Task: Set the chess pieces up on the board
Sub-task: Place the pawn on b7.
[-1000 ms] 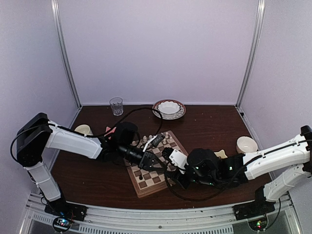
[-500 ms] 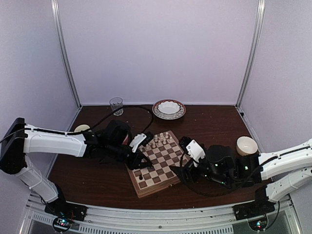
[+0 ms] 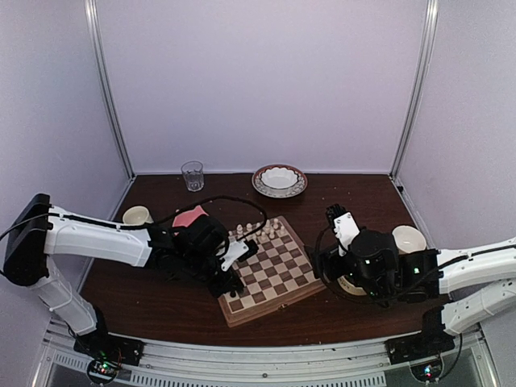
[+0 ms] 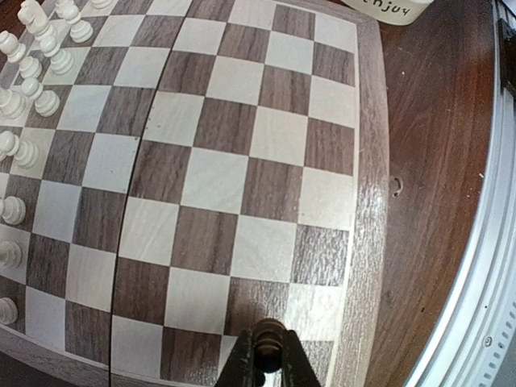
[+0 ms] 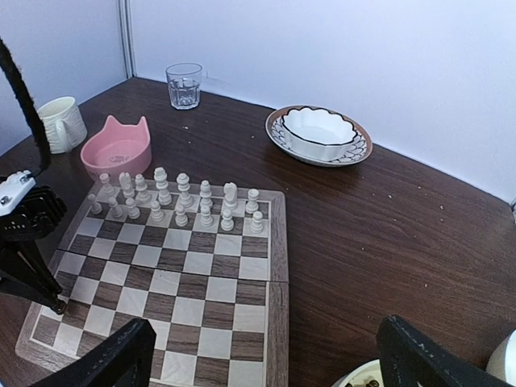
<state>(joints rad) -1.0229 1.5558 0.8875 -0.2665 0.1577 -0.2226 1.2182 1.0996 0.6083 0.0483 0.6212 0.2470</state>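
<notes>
The board (image 3: 278,272) lies mid-table, with pale chessmen (image 3: 254,232) along its far rows. My left gripper (image 3: 229,285) is at the board's near left corner, shut on a small dark brown chess piece (image 4: 268,337) held upright just above the squares by the border. The board (image 4: 218,177) fills the left wrist view. My right gripper (image 3: 330,258) is open wide and empty, off the board's right edge, above a white container (image 5: 363,379) holding small dark pieces. The board (image 5: 193,274) and the left gripper (image 5: 36,266) show in the right wrist view.
A pink cat-ear bowl (image 3: 189,218) and a cream cup (image 3: 137,215) stand left of the board. A glass (image 3: 192,175) and a patterned bowl (image 3: 279,180) are at the back. Another cream cup (image 3: 407,239) is at the right.
My left gripper has moved from mid-board to the near left corner. My right arm has pulled back to the right, off the board, over the white container.
</notes>
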